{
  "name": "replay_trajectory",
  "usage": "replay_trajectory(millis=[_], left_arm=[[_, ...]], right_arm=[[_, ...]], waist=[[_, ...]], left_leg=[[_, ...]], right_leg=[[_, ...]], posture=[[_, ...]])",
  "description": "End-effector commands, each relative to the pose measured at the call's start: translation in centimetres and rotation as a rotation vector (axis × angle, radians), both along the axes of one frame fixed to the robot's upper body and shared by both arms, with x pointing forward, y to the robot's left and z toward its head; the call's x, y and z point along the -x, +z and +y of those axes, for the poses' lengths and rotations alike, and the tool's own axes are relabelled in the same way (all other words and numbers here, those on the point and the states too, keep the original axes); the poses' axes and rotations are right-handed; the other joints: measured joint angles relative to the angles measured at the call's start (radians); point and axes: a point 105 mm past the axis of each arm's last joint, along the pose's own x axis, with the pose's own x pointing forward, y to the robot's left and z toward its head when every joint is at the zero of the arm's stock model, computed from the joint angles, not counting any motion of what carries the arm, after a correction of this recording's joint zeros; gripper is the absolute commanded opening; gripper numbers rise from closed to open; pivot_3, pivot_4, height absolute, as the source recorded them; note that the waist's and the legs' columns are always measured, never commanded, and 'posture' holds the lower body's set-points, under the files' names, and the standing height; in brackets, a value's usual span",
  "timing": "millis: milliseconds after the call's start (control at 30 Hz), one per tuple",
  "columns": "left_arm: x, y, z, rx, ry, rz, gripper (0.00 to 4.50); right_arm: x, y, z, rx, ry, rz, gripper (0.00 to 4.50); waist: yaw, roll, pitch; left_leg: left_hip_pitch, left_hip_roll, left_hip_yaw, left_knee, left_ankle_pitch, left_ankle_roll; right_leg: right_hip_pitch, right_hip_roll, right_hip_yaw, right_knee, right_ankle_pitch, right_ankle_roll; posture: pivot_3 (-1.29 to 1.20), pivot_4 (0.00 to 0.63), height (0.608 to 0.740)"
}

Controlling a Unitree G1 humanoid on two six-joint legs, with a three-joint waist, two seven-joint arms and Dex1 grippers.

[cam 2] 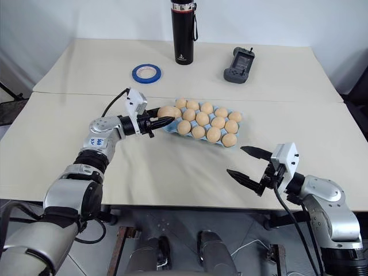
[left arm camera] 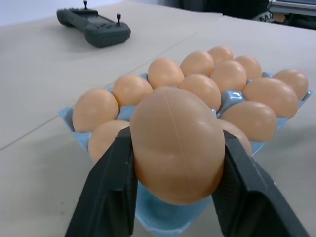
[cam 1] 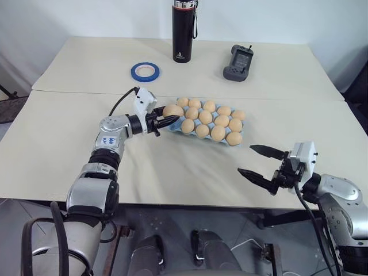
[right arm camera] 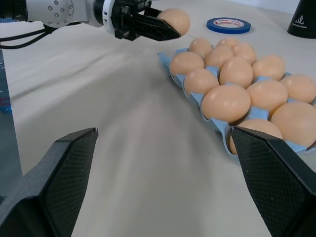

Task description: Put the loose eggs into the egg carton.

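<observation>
here, left gripper (cam 1: 167, 121) pinching egg (cam 1: 172, 110), above egg carton (cam 1: 172, 129) corner

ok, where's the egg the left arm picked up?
In the head view the egg is clamped in the left end effector, just above the carton's left end, beside the eggs already seated.

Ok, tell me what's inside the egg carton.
The egg carton holds tan eggs in nearly every cup. The left gripper holds one more egg above its near-left corner. Whether that corner cup is empty is hidden by the egg.
</observation>
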Motion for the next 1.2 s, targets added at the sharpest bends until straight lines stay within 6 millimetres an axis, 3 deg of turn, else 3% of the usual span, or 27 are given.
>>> replay_trajectory(millis=[33, 167, 300, 467, 600, 733, 833, 1000, 1200], left_arm=[[-0.5, 1.5, -0.1, -0.01, 0.012, -0.048, 3.23], [-0.4, 1.7, 0.1, -0.014, 0.01, -0.058, 4.47], [-0.3, 2.6, 0.6, 0.003, 0.004, -0.088, 4.47], [0.4, 4.3, 2.6, 0.015, -0.012, -0.143, 4.47], [1.1, 3.7, 5.1, -0.042, 0.046, -0.109, 4.47], [3.2, 3.5, 6.7, 0.018, 0.027, -0.089, 4.47], [6.2, 1.7, 8.2, -0.018, -0.021, -0.041, 4.47], [8.4, 0.4, 9.4, -0.054, -0.023, 0.002, 4.47], [9.4, 0.5, 10.5, -0.072, 0.009, 0.014, 4.47]], right_arm=[[0.4, 1.3, -0.1, -0.006, -0.01, -0.067, 4.5], [0.3, 1.3, -0.2, -0.006, -0.013, -0.066, 4.5], [0.1, 1.3, -0.1, -0.005, -0.006, -0.068, 4.5], [-0.6, 1.8, 0.0, 0.005, 0.025, -0.086, 4.5], [-1.2, 2.1, 0.0, 0.02, 0.055, -0.096, 4.5], [-1.9, 2.4, 0.2, 0.027, 0.092, -0.103, 4.5], [-2.6, 2.5, 0.6, 0.045, 0.138, -0.1, 4.5], [-3.4, 2.6, 0.6, 0.065, 0.173, -0.099, 4.5], [-4.0, 2.7, 0.7, 0.079, 0.199, -0.098, 4.5]], waist=[[0.001, 0.0, 0.0], [0.001, 0.0, 0.0], [0.001, 0.0, 0.0], [-0.003, -0.001, 0.001], [-0.003, -0.001, 0.001], [-0.002, -0.001, 0.001], [-0.005, 0.0, 0.001], [-0.003, 0.0, 0.001], [0.0, 0.0, 0.001]], left_leg=[[0.0, 0.0, 0.0, 0.0, 0.0, 0.0], [0.0, 0.0, 0.0, 0.0, 0.0, 0.0], [0.0, 0.0, 0.0, 0.0, 0.0, 0.0], [0.0, 0.0, 0.0, 0.0, 0.0, 0.0], [0.001, 0.001, 0.0, 0.0, 0.001, 0.0], [0.001, 0.001, 0.001, 0.0, 0.002, 0.003], [0.0, 0.001, 0.0, 0.001, 0.003, 0.003], [0.001, 0.002, 0.0, 0.001, 0.003, 0.002], [0.001, 0.0, -0.001, 0.001, 0.001, 0.0]], right_leg=[[0.0, 0.0, 0.0, 0.0, 0.0, 0.0], [0.0, 0.0, 0.0, 0.0, 0.0, 0.0], [0.0, 0.0, 0.0, 0.0, 0.0, 0.0], [0.0, 0.0, 0.0, 0.001, 0.0, 0.0], [0.0, 0.001, 0.0, 0.002, 0.0, 0.0], [0.0, 0.0, 0.0, 0.004, -0.001, 0.0], [-0.001, 0.0, 0.0, 0.005, -0.001, -0.001], [-0.001, 0.0, 0.0, 0.006, -0.002, -0.002], [0.0, -0.003, 0.0, 0.005, -0.002, -0.003]], posture=[[0.0, 0.15, 0.74], [0.0, 0.15, 0.74], [0.0, 0.15, 0.74], [0.0, 0.15, 0.74], [0.0, 0.15, 0.74], [0.0, 0.15, 0.74], [0.0, 0.15, 0.74], [0.0, 0.15, 0.74], [0.0, 0.15, 0.74]])
